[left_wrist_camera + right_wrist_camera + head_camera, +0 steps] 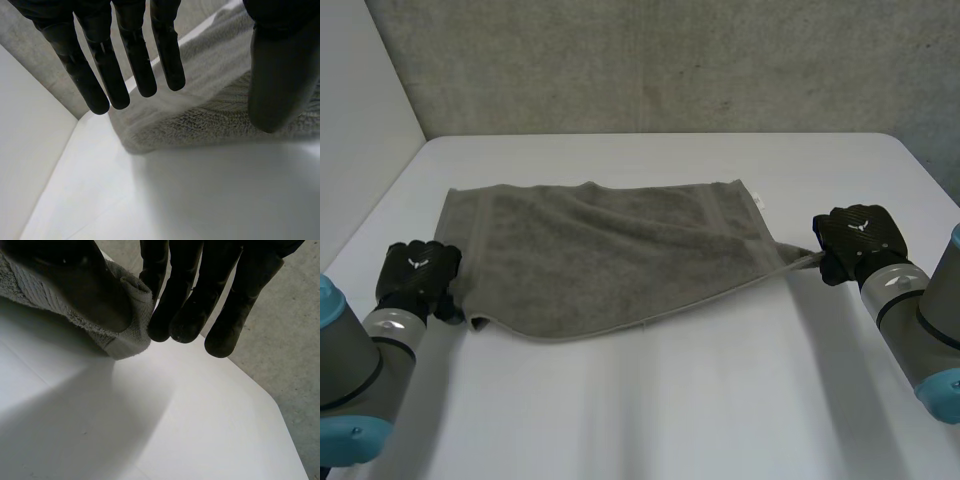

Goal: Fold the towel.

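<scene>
A grey towel (pixel 610 255) lies spread across the white table (pixel 670 400), its near edge running slantwise. My left hand (pixel 417 275) hovers at the towel's near left corner. In the left wrist view its fingers (pixel 105 65) are straight and the thumb stands apart, with the towel's corner (pixel 220 110) on the table between them, ungripped. My right hand (pixel 855 240) is at the towel's near right corner, which is drawn out to a point. There the thumb and fingers (pixel 185 305) pinch the hemmed corner (pixel 127 342), lifted a little off the table.
A grey rough wall (pixel 670 60) stands behind the table and a white panel (pixel 360 100) closes the left side. The table's right far corner is cut off at an angle (pixel 920 160). Bare table lies in front of the towel.
</scene>
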Controlling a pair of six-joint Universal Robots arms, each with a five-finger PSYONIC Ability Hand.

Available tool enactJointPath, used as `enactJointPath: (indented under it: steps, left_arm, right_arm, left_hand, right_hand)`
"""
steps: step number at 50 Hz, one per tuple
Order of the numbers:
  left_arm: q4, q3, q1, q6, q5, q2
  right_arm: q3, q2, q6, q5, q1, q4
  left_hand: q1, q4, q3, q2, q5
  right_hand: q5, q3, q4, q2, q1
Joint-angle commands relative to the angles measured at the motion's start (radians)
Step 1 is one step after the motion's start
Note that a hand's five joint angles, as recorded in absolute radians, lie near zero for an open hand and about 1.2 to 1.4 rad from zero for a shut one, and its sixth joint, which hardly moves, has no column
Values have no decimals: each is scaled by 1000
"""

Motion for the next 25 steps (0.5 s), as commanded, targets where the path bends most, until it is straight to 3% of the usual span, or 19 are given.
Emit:
enactJointPath:
  steps: [1, 6, 11, 25]
  left_arm:
    - [-48, -16, -29, -82, 6, 16]
    - [-186, -35, -52, -79, 14, 45]
    - [-234, -22, -55, -73, 38, 51]
    - [-122, 36, -55, -73, 37, -7]
  right_arm:
    - [0, 2, 0, 0, 5, 0]
    - [-1, 5, -3, -2, 5, 0]
    - [-2, 8, -5, -3, 6, 0]
    - [2, 9, -5, -3, 8, 0]
  left_hand:
    - [-61, -63, -63, -66, -58]
    - [-307, -309, -309, -312, -305]
    - [-445, -447, -447, -451, -443]
    - [-408, -410, -410, -413, -405]
  right_hand:
    - [56, 48, 56, 56, 70]
    - [56, 48, 56, 56, 70]
    - [56, 48, 56, 56, 70]
    - [56, 48, 56, 56, 70]
